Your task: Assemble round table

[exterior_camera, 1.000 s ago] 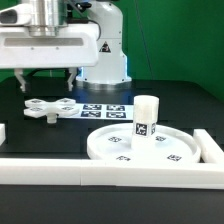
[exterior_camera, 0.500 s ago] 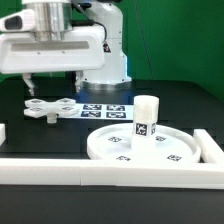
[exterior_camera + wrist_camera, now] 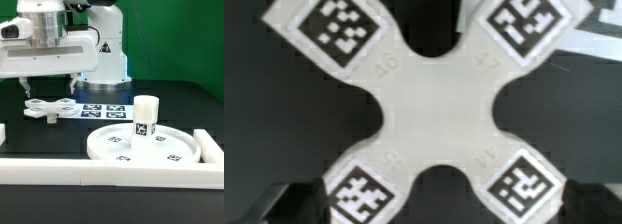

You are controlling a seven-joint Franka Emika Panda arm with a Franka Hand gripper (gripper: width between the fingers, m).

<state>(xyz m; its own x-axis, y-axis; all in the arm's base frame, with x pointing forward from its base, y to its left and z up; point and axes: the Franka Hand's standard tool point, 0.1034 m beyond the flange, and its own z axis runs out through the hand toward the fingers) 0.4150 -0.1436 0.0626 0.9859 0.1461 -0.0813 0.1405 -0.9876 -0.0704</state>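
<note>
The flat cross-shaped base [image 3: 48, 108] lies on the black table at the exterior view's left. My gripper [image 3: 50, 90] hangs right above it, open and empty, with one finger on each side. In the wrist view the base [image 3: 429, 110] fills the picture with a tag on each lobe, and my gripper [image 3: 438, 205] shows only as dark fingertips [image 3: 292, 205] at the corners. The large round disc [image 3: 125, 148] lies at the front right. The short leg [image 3: 146, 118] stands upright on it.
The marker board [image 3: 105, 110] lies behind the disc, next to the base. White border rails run along the front [image 3: 90, 170] and stand at the right [image 3: 210, 148] and left [image 3: 3, 132] edges. The arm's base [image 3: 105, 60] stands at the back.
My gripper's hand has shifted a little over the base, and its lower edge now sits slightly lower. The base, disc and leg have not moved.
</note>
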